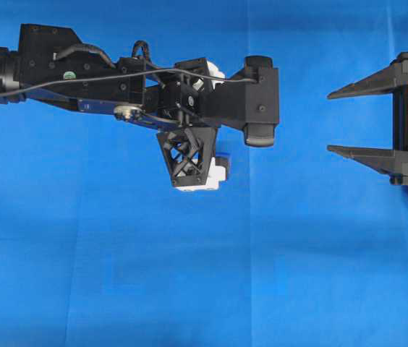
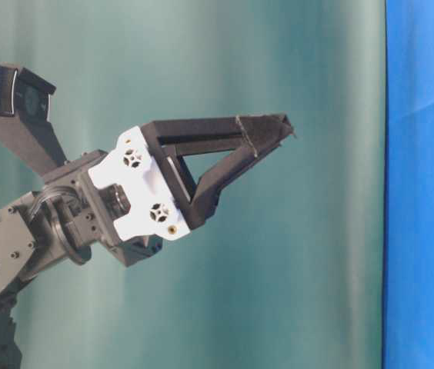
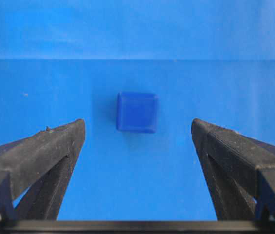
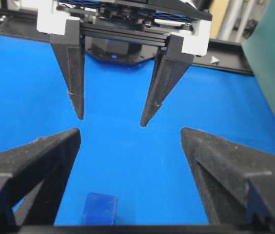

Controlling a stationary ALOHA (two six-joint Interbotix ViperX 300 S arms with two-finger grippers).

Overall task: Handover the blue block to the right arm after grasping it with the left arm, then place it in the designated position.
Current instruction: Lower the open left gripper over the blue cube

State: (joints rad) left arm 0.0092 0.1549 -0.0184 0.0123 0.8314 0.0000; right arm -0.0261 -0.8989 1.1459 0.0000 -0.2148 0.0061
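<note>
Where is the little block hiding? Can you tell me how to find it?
Look at the big blue cloth covering the table. Just beyond the open fingers of the left gripper sits the blue block, touching neither finger. It is a small, rounded cube, darker blue than the cloth.

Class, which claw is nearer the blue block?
Left, probably. The left claw frames the blue block just beyond its open fingertips; the right claw hangs farther off, above it.

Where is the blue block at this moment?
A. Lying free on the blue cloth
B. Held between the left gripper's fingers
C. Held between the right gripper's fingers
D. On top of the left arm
A: the blue block lies alone on the blue cloth, ahead of the open left gripper, touching neither finger.
</note>
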